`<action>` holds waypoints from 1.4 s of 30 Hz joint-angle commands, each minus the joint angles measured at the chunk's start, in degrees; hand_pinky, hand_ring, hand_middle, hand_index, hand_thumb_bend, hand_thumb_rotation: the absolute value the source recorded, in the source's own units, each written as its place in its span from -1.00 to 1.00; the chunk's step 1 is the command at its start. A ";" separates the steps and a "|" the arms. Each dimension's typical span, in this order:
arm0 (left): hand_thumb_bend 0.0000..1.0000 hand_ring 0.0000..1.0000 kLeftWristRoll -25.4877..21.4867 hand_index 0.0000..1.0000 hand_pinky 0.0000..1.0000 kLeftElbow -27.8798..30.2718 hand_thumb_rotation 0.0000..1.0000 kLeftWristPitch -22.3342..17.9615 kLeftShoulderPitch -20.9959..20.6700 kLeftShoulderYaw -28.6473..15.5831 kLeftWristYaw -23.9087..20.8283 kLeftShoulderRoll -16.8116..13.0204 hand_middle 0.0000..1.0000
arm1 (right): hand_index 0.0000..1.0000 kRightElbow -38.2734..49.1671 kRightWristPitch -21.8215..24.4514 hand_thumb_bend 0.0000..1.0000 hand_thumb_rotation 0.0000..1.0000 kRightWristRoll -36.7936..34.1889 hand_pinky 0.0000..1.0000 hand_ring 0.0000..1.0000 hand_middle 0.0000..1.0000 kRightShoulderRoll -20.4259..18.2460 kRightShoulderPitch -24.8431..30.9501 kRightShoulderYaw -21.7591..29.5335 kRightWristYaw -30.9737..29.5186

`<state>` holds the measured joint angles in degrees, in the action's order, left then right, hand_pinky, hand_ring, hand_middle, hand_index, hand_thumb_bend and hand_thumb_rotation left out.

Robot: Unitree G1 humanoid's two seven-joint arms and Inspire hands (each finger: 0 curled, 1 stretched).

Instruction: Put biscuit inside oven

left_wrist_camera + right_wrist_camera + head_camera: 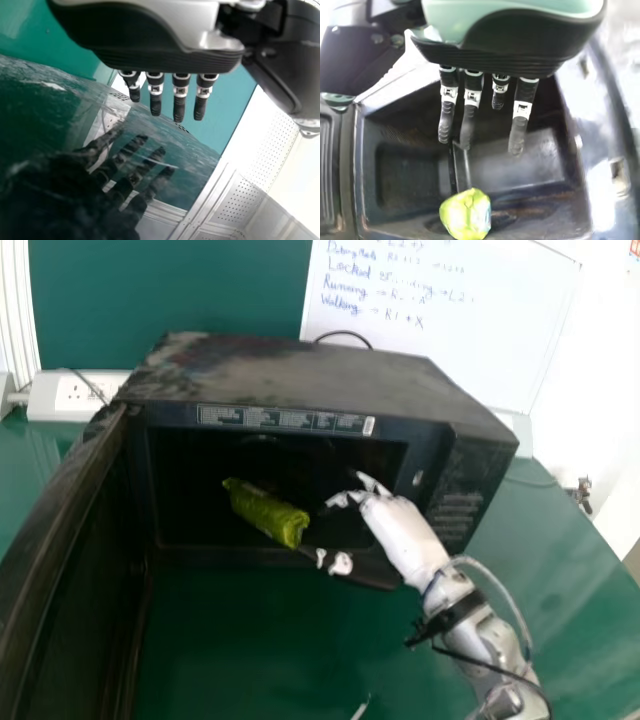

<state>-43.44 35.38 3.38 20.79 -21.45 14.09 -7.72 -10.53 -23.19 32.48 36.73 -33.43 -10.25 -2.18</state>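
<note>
Hand, L: fingers straight, by refl. surface | Hand, R: at oven mouth, fingers spread | biscuit pkt., grn.: in oven opening, nr. R fingertips | oven, blk., door open | whiteboard, bkgd.
</note>
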 commanded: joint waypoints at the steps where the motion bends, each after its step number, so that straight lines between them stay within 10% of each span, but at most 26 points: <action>1: 0.79 0.91 0.12 0.86 0.98 0.29 0.77 0.42 0.31 0.13 -0.41 -0.22 0.87 | 0.30 3.85 0.00 0.96 -0.30 -1.48 -0.10 0.21 0.37 1.79 4.05 2.51 -1.14; 22: 0.79 0.90 -1.43 0.89 0.96 0.89 0.71 1.64 0.27 -0.14 -0.86 -0.43 0.88 | 0.27 13.49 -9.17 0.96 -0.39 -6.20 -0.06 0.18 0.33 7.56 27.83 23.36 0.90; 42: 0.79 0.88 -0.77 0.86 0.95 1.52 0.70 0.78 0.99 -0.15 -0.39 -0.77 0.85 | 0.25 4.64 -9.26 1.00 -0.59 -5.19 -0.02 0.21 0.31 10.26 33.10 33.43 5.01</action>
<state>-44.95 35.99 4.99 21.20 -21.46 13.28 -8.37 -5.69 -32.54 27.60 46.12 -1.33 22.30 2.18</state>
